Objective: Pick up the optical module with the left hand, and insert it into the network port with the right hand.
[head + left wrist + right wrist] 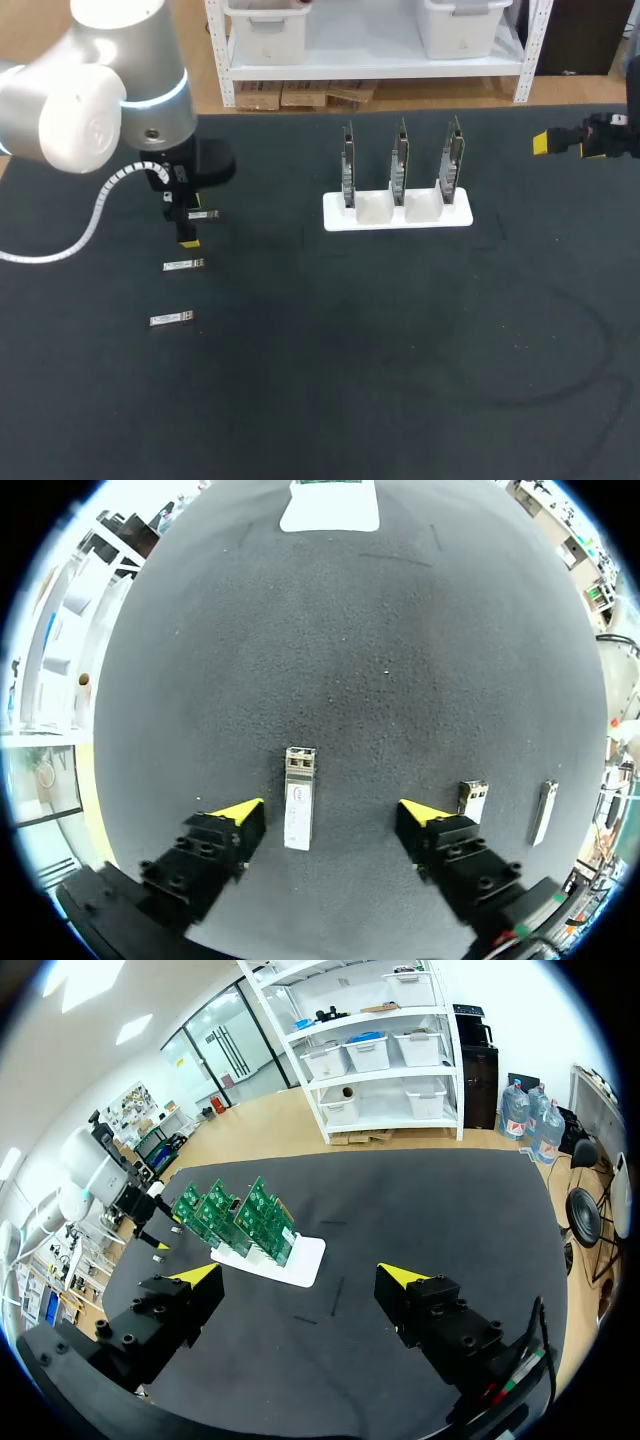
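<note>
Hovering released, left gripper is straddling one optical module; right gripper, also released, is hanging well apart from it.

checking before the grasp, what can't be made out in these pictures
Boards: network ports too small in head and right wrist views.
Left gripper in head view: largely hidden under its own wrist.
Right gripper in head view: cut off by the edge, both yellow tips showing.
</note>
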Robot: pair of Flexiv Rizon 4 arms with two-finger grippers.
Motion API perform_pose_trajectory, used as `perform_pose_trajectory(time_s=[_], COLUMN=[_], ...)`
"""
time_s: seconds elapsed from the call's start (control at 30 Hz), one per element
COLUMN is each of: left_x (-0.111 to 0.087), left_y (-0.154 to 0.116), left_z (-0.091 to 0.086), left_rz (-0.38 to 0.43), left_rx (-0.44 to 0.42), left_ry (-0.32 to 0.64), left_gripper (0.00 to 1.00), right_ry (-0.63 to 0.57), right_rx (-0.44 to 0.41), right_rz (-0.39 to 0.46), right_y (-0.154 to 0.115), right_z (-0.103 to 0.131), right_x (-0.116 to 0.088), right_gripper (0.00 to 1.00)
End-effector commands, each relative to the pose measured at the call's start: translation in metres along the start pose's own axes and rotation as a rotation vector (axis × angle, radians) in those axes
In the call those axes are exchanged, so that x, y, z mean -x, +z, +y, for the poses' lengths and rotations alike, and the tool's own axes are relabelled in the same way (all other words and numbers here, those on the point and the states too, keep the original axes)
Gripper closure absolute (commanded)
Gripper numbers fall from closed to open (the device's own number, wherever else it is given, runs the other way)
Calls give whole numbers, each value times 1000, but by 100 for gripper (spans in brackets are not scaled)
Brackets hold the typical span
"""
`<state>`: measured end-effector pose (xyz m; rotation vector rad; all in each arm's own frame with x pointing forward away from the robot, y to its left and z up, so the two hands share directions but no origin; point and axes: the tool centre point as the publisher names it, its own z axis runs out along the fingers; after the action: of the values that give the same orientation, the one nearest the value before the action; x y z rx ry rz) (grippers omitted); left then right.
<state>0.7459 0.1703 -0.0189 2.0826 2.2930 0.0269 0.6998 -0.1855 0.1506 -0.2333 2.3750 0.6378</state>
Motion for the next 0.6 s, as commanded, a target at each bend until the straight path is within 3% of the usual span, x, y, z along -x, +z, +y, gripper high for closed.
perform_pose_trajectory(time_s=[0.03, 0.1, 0.6], left_x=[2, 2, 4], left_y=[3, 3, -3], left_z=[5, 5, 0], left_rz=[5, 6, -39], left_rx=[-13, -17, -9], left_ry=[1, -3, -4], left_gripper=[80, 100, 100], right_ry=[1, 1, 1], right_rx=[-4, -4, -4], right_rz=[-1, -1, -1], right_y=[0, 0, 0], right_z=[1, 1, 1], right_x=[0, 0, 0], right_gripper=[0, 0, 0])
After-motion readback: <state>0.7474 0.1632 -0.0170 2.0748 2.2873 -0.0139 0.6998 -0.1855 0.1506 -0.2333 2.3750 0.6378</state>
